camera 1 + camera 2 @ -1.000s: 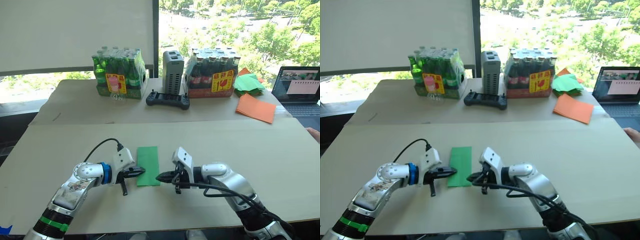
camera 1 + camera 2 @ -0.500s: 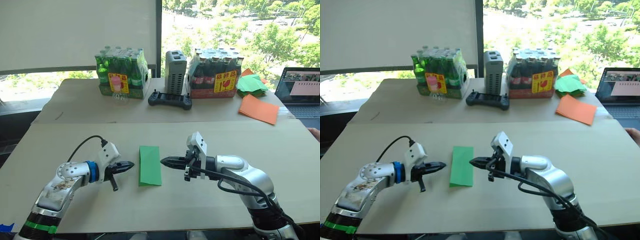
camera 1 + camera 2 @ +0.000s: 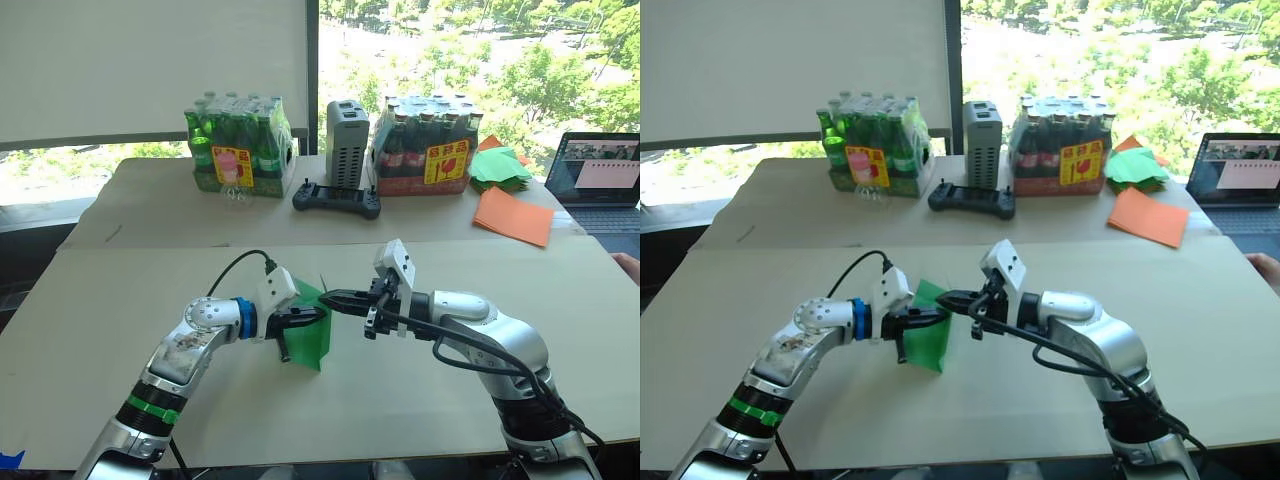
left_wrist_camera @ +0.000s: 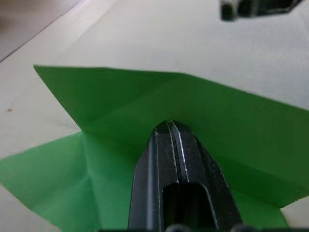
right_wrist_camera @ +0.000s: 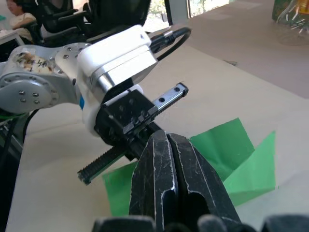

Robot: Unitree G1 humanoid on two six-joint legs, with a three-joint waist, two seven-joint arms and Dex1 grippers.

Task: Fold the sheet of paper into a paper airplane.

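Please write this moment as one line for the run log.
left gripper: shut on sheet of paper, partly lifted | right gripper: shut, tips at the paper's upper edge | stage: folding

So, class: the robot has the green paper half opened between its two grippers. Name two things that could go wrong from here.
1. The left gripper, shut, presses on the sheet of paper, which is partly raised off the table. It may slide and shift the crease.
2. The right gripper, shut, points at the paper's upper edge. Pushing there could crumple or tear the thin sheet rather than fold it cleanly.
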